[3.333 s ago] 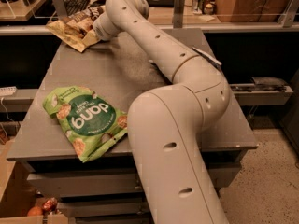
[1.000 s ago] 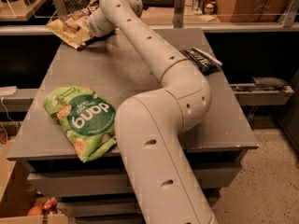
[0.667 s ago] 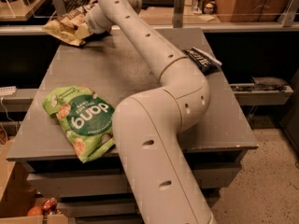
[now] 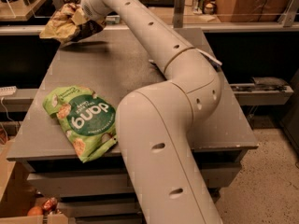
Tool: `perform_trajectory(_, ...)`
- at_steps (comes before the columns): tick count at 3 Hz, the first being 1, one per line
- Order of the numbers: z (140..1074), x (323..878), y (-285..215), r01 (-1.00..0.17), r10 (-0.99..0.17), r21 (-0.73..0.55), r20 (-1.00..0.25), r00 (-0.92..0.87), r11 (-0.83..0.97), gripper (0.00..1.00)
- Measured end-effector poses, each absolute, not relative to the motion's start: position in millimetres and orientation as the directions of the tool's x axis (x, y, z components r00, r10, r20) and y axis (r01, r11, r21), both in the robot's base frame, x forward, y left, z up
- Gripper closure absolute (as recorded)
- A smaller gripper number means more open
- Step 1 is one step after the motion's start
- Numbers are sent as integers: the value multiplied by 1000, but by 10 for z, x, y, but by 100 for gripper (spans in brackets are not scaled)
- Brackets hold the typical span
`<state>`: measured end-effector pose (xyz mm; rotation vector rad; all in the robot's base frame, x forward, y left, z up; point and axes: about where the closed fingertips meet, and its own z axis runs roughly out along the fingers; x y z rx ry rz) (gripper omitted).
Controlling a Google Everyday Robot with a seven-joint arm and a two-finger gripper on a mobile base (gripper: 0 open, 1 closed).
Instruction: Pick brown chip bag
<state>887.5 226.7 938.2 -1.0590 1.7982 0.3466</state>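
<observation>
The brown chip bag [image 4: 60,26], crinkled tan-gold foil with a dark brown panel, hangs in the air over the table's far left corner, with its shadow on the tabletop beneath it. My gripper [image 4: 78,12] is at the end of the long white arm, reaching to the far left. It is shut on the bag's upper right part and holds the bag clear of the grey table [image 4: 117,69]. The wrist and the bag mostly hide the fingers.
A bright green "dang" bag [image 4: 84,120] lies on the table's front left. My arm [image 4: 159,139] crosses the table from front centre to back left and hides its right middle. A wooden shelf and rail [image 4: 243,20] run behind the table. A cardboard box [image 4: 16,190] stands on the floor at the lower left.
The brown chip bag has gone from lying on the far left corner to hanging above it. My gripper has risen slightly with the bag in it. The green bag has not moved.
</observation>
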Motion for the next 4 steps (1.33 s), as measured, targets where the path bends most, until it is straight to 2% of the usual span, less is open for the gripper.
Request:
perform_trajectory(2,9777,8446,1998,-782,-439,-188,-891,-119,594,100)
perform_trajectory(4,10273,7781,1529,-820,-364,-163,-930,-59,549,100)
